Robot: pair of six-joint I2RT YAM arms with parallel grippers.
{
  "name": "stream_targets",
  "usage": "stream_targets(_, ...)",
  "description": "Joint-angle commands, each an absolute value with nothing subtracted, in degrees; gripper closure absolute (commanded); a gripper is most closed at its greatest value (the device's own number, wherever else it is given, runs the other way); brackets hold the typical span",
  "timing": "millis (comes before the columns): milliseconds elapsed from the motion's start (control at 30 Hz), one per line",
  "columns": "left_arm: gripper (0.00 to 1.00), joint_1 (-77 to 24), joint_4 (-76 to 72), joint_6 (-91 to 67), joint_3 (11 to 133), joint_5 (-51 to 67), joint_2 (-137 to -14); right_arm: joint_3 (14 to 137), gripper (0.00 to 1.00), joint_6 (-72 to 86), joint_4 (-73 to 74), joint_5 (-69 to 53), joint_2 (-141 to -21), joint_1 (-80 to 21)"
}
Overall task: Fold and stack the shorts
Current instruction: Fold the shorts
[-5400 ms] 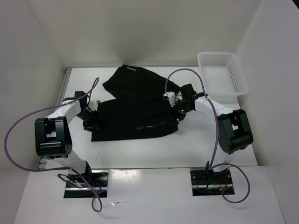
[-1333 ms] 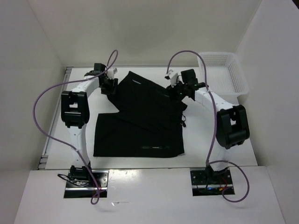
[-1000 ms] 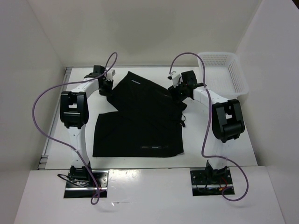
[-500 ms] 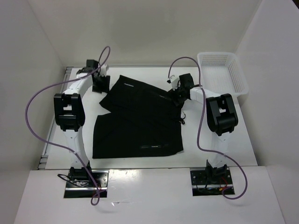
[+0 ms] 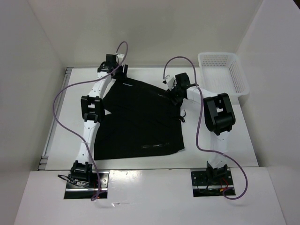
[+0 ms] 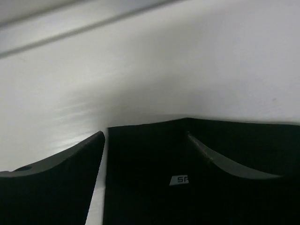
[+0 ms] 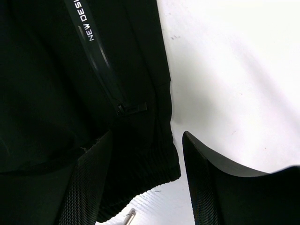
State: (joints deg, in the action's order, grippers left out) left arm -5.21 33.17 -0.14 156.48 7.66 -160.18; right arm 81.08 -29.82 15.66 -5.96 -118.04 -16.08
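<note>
White bench and plain white walls enclose the work area.

Left jaws: set wide apart, nothing held. The dark fingers are seen on either side of the far left corner of the shorts. Contact with the fabric cannot be told. A small pale label is noted on the cloth between them.

Right jaws: also spread wide, nothing held. The fingers straddle the gathered right edge of the shorts, one over fabric, the other over bare bench. A zipped pocket with white lettering and its zip pull are seen just beyond the tips.

The shorts are spread flat at the middle of the bench, with the two legs pointing left and a notch between them. A thin drawstring trails at the right edge.

The left arm is stretched along the left side of the cloth. The right arm is bent sharply at the elbow.

A white mesh basket is noted at the far right corner, apart from the shorts.
</note>
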Motion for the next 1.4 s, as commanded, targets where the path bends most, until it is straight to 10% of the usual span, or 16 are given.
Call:
stream_targets(0, 0.24, -5.8, 34.7, 0.0, 160.4, 6.1, -162.9, 81.9, 0.33, -30.8, 18.4, -5.9, -118.5, -17.8)
stream_targets(167, 0.25, -5.8, 35.4, 0.0, 160.4, 5.5, -164.4, 80.8, 0.33, -32.0, 18.9, -5.2, -117.9, -18.3)
stream_targets(367, 1.00, -6.9, 37.9, 0.0, 159.9, 8.0, -164.4, 80.2, 0.69, -32.0, 18.4, -4.1, -117.9, -18.8)
stream_targets(633, 1.00, -5.4, 41.9, 0.0, 177.5, 6.9, -163.8, 87.3, 1.00, -32.0, 12.8, 2.6, -119.1, -18.8)
stream_targets(933, 1.00, -1.8, 44.3, 0.0, 179.7, 12.6, -148.9, 97.7, 1.00, -36.4, 8.8, 8.0, -115.6, -19.4)
stream_targets(1267, 1.00, -1.8, 74.5, 0.0, 178.8, 15.0, -142.1, 76.7, 1.00, -45.6, 10.4, 9.2, -97.3, -23.8)
stream_targets(1367, 1.00, -1.0, 74.5, 0.0, 162.0, 15.7, -131.6, 69.9, 1.00, -47.6, 12.2, 9.2, -91.3, -23.8)
